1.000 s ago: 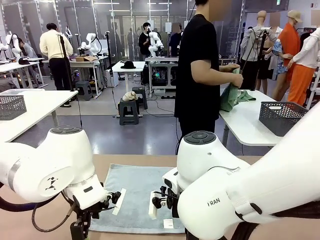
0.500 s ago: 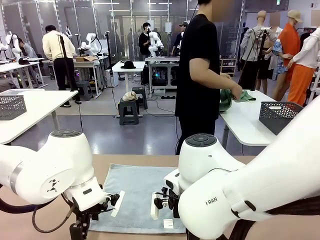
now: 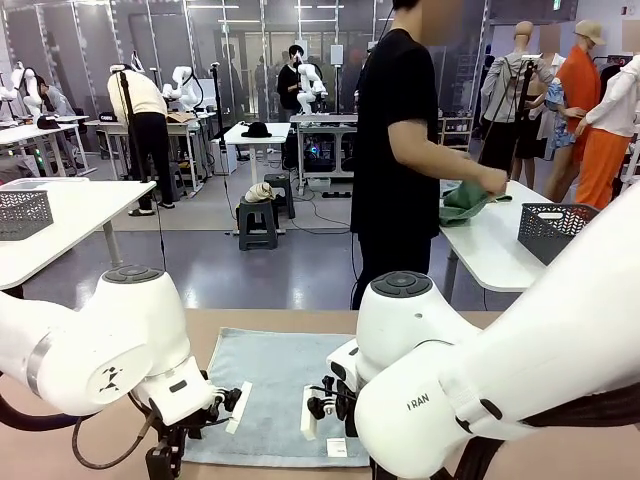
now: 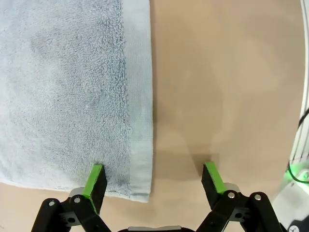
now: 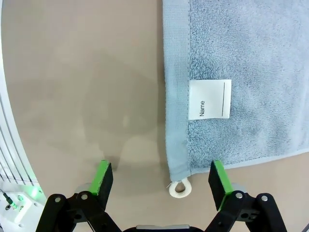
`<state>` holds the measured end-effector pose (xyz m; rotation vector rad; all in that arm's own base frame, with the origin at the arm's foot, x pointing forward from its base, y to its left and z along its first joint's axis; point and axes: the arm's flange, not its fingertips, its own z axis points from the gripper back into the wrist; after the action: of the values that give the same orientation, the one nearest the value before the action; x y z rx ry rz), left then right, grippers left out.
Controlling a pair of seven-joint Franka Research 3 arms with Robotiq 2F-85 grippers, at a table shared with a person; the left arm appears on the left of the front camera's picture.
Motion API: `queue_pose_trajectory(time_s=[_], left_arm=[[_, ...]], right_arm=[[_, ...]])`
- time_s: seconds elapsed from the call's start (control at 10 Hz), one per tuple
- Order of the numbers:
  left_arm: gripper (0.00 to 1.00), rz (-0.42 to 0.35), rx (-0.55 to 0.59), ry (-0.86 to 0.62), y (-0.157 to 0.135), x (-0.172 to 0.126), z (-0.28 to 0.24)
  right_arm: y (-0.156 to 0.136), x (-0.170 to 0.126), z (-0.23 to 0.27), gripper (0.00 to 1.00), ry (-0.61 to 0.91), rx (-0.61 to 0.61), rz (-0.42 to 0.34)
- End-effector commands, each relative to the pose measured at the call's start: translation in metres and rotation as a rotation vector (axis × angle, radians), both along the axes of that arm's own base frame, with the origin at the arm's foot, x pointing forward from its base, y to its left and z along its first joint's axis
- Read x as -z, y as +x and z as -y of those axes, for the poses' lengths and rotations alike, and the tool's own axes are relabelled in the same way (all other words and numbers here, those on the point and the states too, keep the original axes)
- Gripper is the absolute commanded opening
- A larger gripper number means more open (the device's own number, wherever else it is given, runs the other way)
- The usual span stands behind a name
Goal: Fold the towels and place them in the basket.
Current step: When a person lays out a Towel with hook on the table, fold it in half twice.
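The light blue-grey rectangular terry towel (image 3: 275,385) was spread flat on the tan table (image 4: 231,72). The green-padded left gripper (image 4: 153,176) and right gripper (image 5: 160,174) were poised, fingers wide apart, astride its near corners (white loop (image 5: 179,187) at the right one), presumably for a matched pinch.

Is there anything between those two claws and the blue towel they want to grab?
Nothing visible does. The open left claw straddles one towel corner, the open right claw the corner with the white loop.
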<state>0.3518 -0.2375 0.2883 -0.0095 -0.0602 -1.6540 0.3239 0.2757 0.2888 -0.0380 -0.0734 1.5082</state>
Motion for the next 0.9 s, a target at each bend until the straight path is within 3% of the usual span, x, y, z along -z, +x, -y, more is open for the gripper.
queue_pose_trajectory(time_s=[0.0,0.1,0.2,0.3,0.4,0.5,0.6,0.7,0.8], left_arm=[[1.00,0.026,0.020,-0.010,-0.005,0.008,-0.007],[1.00,0.028,0.023,-0.016,-0.005,0.008,-0.007],[0.88,0.034,0.037,-0.020,-0.004,0.008,-0.006],[0.80,0.035,0.033,-0.020,-0.005,0.006,-0.005],[0.68,0.044,0.034,-0.021,-0.005,0.005,-0.005],[0.60,0.048,0.034,-0.020,-0.005,0.004,-0.004],[0.48,0.052,0.034,-0.018,-0.005,0.002,-0.004],[0.40,0.055,0.035,-0.014,-0.004,0.001,-0.004],[0.28,0.060,0.038,-0.010,-0.003,-0.002,-0.004]], right_arm=[[0.006,0.002,0.001,1.00,0.019,-0.018,-0.013],[0.006,0.004,0.001,1.00,0.017,-0.015,-0.021],[0.006,0.004,0.002,0.80,0.009,-0.012,-0.024],[0.006,0.005,0.002,0.80,0.007,-0.003,-0.023],[0.006,0.004,0.002,0.60,0.007,0.005,-0.022],[0.006,0.003,0.003,0.78,0.006,0.009,-0.021],[0.006,0.001,0.003,0.40,0.004,0.016,-0.019],[0.007,-0.001,0.004,0.58,0.003,0.022,-0.019],[0.009,-0.004,0.004,0.20,-0.004,0.026,-0.012]])
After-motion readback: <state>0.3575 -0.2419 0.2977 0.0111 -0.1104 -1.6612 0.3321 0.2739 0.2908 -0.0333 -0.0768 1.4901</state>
